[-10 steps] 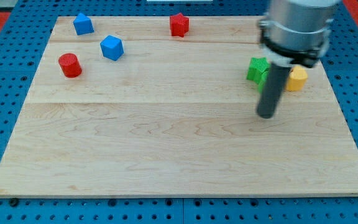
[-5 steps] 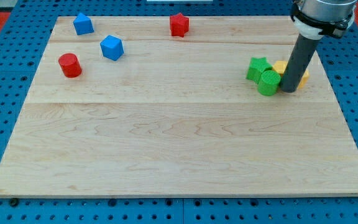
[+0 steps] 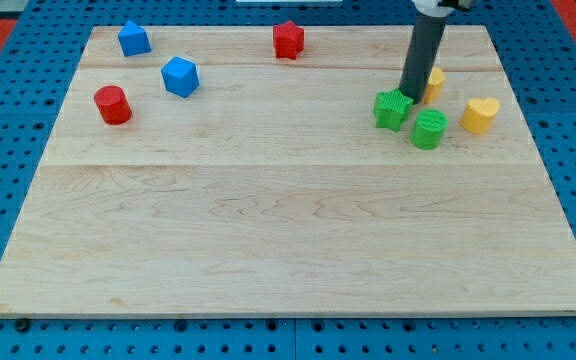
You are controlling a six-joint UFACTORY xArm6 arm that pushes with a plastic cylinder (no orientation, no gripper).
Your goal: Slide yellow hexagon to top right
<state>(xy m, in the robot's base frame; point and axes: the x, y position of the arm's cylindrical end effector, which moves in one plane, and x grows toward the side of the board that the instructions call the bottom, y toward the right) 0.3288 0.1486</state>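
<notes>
The yellow hexagon (image 3: 434, 82) lies in the board's upper right part, partly hidden behind my rod. My tip (image 3: 410, 97) rests just left of and below it, touching or nearly touching the right edge of a green star (image 3: 392, 109). A green cylinder (image 3: 429, 129) sits below and to the right of the tip. A yellow heart (image 3: 480, 115) lies further right.
A red star (image 3: 288, 39) sits at the top centre. A blue block (image 3: 134, 39) and a blue cube (image 3: 180, 76) lie at the top left, with a red cylinder (image 3: 112, 104) below them. The wooden board (image 3: 288, 240) rests on a blue pegboard.
My tip swung right to the yellow and green blocks, then up and left. The yellow hexagon shifted up, the green star moved left, and the cluster spread apart.
</notes>
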